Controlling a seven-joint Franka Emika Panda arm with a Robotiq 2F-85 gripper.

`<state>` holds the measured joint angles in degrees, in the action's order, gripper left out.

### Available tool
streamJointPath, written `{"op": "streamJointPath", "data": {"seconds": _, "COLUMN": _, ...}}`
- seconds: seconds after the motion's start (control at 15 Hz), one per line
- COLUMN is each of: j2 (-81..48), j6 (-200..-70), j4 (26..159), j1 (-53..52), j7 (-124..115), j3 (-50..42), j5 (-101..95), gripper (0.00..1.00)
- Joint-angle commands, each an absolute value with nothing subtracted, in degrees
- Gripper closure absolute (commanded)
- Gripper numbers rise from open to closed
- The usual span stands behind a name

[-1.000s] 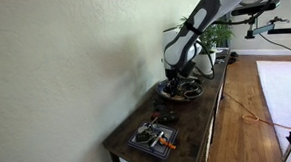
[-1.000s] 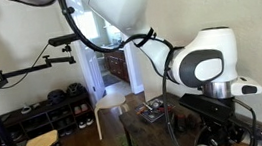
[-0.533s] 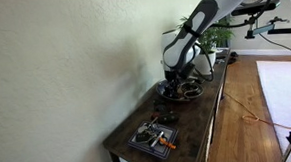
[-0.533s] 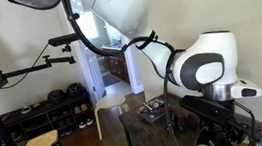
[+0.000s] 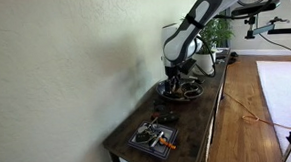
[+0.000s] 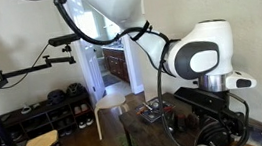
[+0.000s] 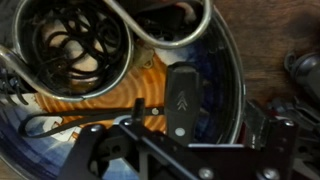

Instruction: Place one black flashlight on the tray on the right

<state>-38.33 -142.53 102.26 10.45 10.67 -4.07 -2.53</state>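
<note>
The gripper (image 5: pixel 179 76) of the white robot arm (image 5: pixel 198 18) hangs just above the round, shallow, dark tray with a lighter shiny rim (image 5: pixel 179 90), which stands towards the far end of the long dark wooden table (image 5: pixel 191 129) along the wall.

In the wrist view the short black flashlight (image 7: pixel 181 102), marked with a pale chevron, lies inside that round tray (image 7: pixel 226 62) on its orange, wood-like bottom, close to the rim; beside it in the tray sit coils of dark wire (image 7: pixel 75 45) and the curved silvery metal rim of a small dish.

The claw stands open; its two dark fingers (image 7: pixel 97 150) are spread wide at the bottom of the wrist view, one on each side of the flashlight, and neither appears to touch it.

Near the front end of the table, well apart from the round tray, rests a rectangular dark tray (image 5: pixel 153 139) holding small items, one of them orange (image 5: pixel 162 141); this tray also shows in an exterior view (image 6: pixel 156 108) behind the arm's large white joint (image 6: pixel 202 58); a green potted plant (image 5: pixel 221 32) stands on the far end of the table.
</note>
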Motion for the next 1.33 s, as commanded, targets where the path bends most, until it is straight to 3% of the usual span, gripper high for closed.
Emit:
{"op": "streamJointPath", "data": {"seconds": 0.0, "j2": -30.82, "j6": -140.67, "j4": 109.67, "j1": 9.32, "j7": 9.92, "j3": -4.11, "j5": -3.1, "gripper": 0.0}}
{"op": "streamJointPath", "data": {"seconds": 0.47, "j2": -26.21, "j6": -138.51, "j4": 113.98, "j1": 7.4, "j7": 11.07, "j3": -3.27, "j5": -4.05, "gripper": 0.0}}
{"op": "streamJointPath", "data": {"seconds": 1.27, "j2": -29.34, "j6": -135.56, "j4": 111.79, "j1": 4.68, "j7": 11.27, "j3": -1.46, "j5": -4.7, "gripper": 0.0}}
